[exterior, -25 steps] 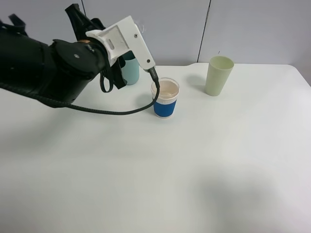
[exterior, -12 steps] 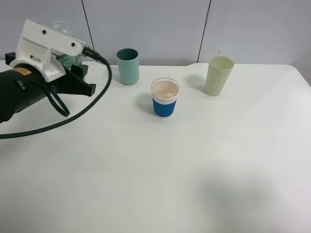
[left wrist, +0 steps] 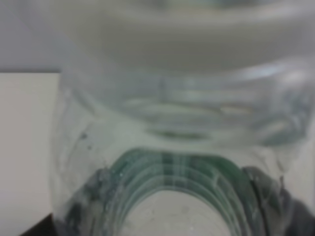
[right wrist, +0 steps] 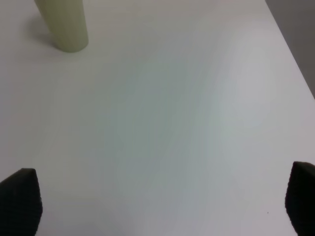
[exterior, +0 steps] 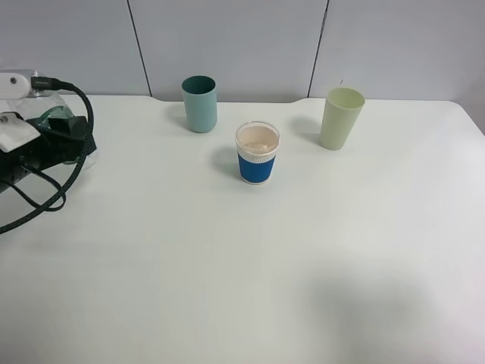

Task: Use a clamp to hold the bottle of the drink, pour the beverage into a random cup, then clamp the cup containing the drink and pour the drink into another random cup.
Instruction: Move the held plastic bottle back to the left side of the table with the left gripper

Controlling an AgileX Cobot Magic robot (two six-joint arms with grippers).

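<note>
- Leftward has swung the left claw [exterior: 70, 135], clenched on the clear plastic bottle [left wrist: 162, 123] (first pour looks done).
- Blue-sleeved paper cup [exterior: 258, 154], well apart from it, holds beige drink; second pour remains.
- Right claw [right wrist: 160, 201] gapes, empty.

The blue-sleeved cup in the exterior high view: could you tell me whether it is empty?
No, the blue-sleeved cup holds a pale beige drink, visible through its open top.

Broad white matte tabletop [exterior: 318, 250] filling most of the high view, pale grey panelled wall [exterior: 242, 38] rising behind its far edge, thin dark vertical seams [exterior: 138, 45] dividing the panels, soft even light, faint shadow [exterior: 364, 303] near the front.
</note>
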